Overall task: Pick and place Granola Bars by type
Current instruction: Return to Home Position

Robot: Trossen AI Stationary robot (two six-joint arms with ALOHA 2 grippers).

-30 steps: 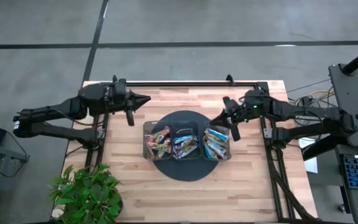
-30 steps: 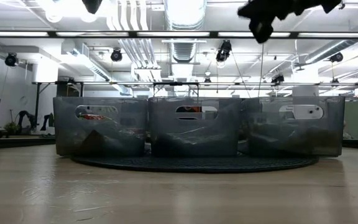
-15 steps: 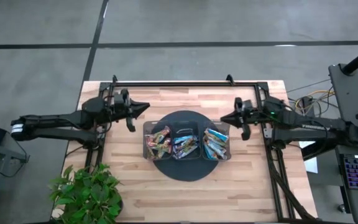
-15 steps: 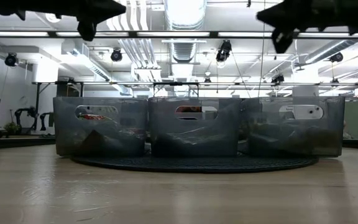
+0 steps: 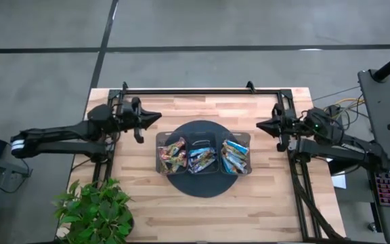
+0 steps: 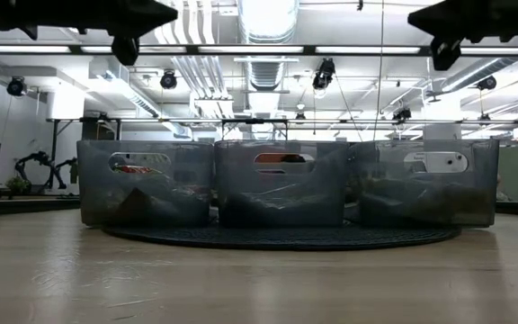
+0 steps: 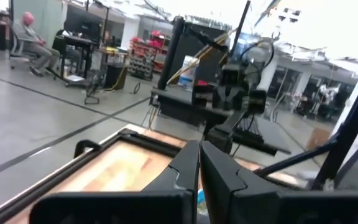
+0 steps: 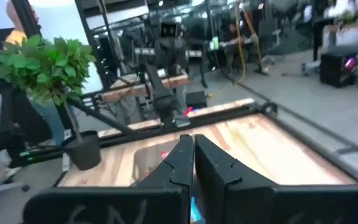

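Pulled back since: right claw; lowered: left claw [image 5: 147,116]; both closed, empty; Granola Bars [image 5: 202,157] lie sorted between them, so prob. homing.

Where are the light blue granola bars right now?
High view: the light blue bars lie in the right compartment of the tray, beside the dark blue bars in the middle one.
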